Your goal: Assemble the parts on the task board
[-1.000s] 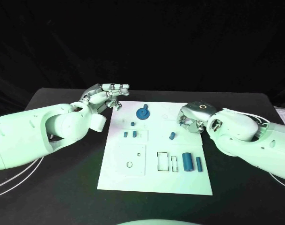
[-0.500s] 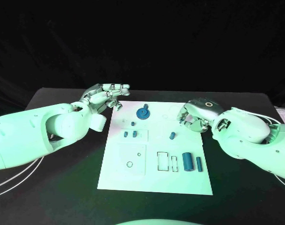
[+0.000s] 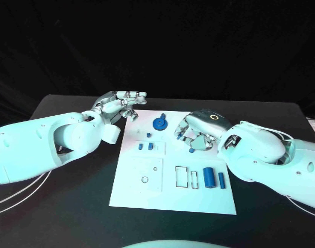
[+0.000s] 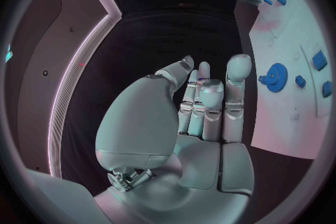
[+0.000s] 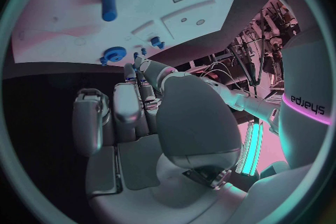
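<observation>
The left hand (image 3: 122, 102) is held above the table's (image 3: 68, 108) dark surface just off the far left corner of the task board (image 3: 135, 191). In the left wrist view its fingers (image 4: 204, 102) are curled loosely toward the palm with nothing between them. It is judged to be parked there so that the board is left free for the other arm.

On the board, going from left to right, a small ring outline (image 3: 144, 180) and a square recessed panel are seen on the near left part. Beyond them, two small blue pegs (image 3: 145, 146) stand side by side. A blue gear (image 3: 160, 123) sits upright on its post near the far edge. Toward the near right, two empty rectangular slots (image 3: 181, 176) are cut into the board. Just beside them lie a thick blue cylinder (image 3: 209, 177) and a thinner blue pin (image 3: 221, 179), both loose on the surface and not yet seated in any slot.

The right hand (image 3: 197, 130) is raised over the far right part of the board. Its fingers are bent down around a small blue piece (image 3: 192, 151) that is held between their tips, above the board. That piece can be seen to be pinched, since the fingertips are in view. The posture suggests that this piece has been picked up and is being carried, with most of the assembly still to be done.
</observation>
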`<state>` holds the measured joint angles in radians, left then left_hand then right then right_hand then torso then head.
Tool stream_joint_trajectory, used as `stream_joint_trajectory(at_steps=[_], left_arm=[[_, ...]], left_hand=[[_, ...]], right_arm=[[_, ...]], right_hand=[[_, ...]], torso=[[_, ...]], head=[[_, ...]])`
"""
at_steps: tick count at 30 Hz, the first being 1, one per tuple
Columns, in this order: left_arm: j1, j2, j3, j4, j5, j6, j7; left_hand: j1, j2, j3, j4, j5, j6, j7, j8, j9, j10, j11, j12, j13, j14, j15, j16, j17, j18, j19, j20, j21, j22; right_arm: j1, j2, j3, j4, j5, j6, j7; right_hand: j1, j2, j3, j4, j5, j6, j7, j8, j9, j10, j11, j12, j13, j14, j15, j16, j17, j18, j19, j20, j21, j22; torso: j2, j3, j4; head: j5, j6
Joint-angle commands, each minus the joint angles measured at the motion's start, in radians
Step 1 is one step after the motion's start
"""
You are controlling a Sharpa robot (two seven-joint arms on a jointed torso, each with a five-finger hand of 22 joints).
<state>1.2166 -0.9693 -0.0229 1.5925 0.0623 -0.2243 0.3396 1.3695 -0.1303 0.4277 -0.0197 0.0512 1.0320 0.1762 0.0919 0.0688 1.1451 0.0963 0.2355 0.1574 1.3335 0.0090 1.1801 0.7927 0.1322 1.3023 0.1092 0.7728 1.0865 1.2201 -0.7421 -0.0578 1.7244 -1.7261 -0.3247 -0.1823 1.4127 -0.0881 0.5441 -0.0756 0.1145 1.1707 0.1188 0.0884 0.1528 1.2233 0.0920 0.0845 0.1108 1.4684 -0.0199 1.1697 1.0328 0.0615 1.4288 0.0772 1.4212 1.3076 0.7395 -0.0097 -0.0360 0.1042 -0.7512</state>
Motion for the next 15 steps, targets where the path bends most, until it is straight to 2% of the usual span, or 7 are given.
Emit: stream_joint_trajectory(at_steps=[1, 4, 11, 15], left_arm=[[0.0, 0.005, 0.001, 0.008, -0.001, 0.022, 0.007], [0.0, 0.007, 0.001, 0.015, 0.0, 0.023, 0.007], [0.0, 0.006, 0.001, 0.032, 0.001, 0.023, 0.008], [0.0, 0.006, 0.001, 0.035, 0.001, 0.023, 0.008]], left_hand=[[-0.005, 0.007, -0.004, 0.001, 0.002, -0.005, 0.0, 0.002, -0.002, -0.006, -0.001, 0.004, 0.001, -0.008, 0.001, -0.004, -0.001, 0.017, -0.007, 0.0, -0.007, -0.001], [-0.005, 0.007, -0.004, 0.001, 0.002, -0.005, 0.0, 0.002, -0.002, -0.006, -0.001, 0.004, 0.001, -0.008, 0.001, -0.004, -0.001, 0.017, -0.007, 0.0, -0.007, -0.001], [-0.003, 0.009, -0.005, 0.0, 0.003, -0.007, 0.0, 0.002, -0.002, -0.008, -0.001, 0.006, 0.002, -0.008, 0.002, -0.004, -0.001, 0.017, -0.006, 0.001, -0.006, -0.001], [-0.003, 0.009, -0.005, 0.0, 0.003, -0.007, 0.0, 0.002, -0.002, -0.008, -0.001, 0.006, 0.002, -0.008, 0.002, -0.004, -0.001, 0.017, -0.006, 0.001, -0.006, -0.001]], right_arm=[[-0.01, 0.024, 0.0, 0.009, 0.029, 0.004, 0.028], [-0.025, 0.049, -0.001, 0.012, 0.039, 0.016, 0.035], [-0.06, 0.097, -0.008, -0.015, 0.052, 0.044, 0.047], [-0.071, 0.116, -0.011, -0.033, 0.052, 0.059, 0.05]], right_hand=[[0.014, 0.001, 0.008, -0.003, 0.004, -0.001, 0.008, -0.004, 0.002, 0.037, -0.033, 0.005, 0.001, 0.026, -0.004, 0.004, -0.002, -0.005, 0.003, 0.003, 0.005, 0.029], [0.014, 0.0, 0.009, -0.004, 0.005, -0.002, 0.009, -0.006, 0.002, 0.036, -0.032, 0.004, 0.0, 0.026, -0.004, 0.004, -0.002, -0.005, 0.002, 0.003, 0.005, 0.028], [0.012, -0.001, 0.01, -0.005, 0.005, -0.005, 0.011, -0.008, 0.002, 0.033, -0.031, 0.001, -0.001, 0.025, -0.003, 0.002, -0.005, -0.004, 0.0, 0.004, 0.003, 0.026], [0.01, -0.001, 0.011, -0.006, 0.004, -0.006, 0.013, -0.009, 0.002, 0.032, -0.029, -0.001, -0.001, 0.024, -0.002, 0.002, -0.006, -0.004, 0.0, 0.005, 0.003, 0.025]], torso=[[0.0, -0.0019, 0.0005], [0.0, -0.002, 0.0023], [0.001, -0.0004, -0.0015], [0.001, 0.0007, -0.0018]], head=[[0.009, -0.004], [0.018, -0.009], [0.034, -0.017], [0.038, -0.02]])
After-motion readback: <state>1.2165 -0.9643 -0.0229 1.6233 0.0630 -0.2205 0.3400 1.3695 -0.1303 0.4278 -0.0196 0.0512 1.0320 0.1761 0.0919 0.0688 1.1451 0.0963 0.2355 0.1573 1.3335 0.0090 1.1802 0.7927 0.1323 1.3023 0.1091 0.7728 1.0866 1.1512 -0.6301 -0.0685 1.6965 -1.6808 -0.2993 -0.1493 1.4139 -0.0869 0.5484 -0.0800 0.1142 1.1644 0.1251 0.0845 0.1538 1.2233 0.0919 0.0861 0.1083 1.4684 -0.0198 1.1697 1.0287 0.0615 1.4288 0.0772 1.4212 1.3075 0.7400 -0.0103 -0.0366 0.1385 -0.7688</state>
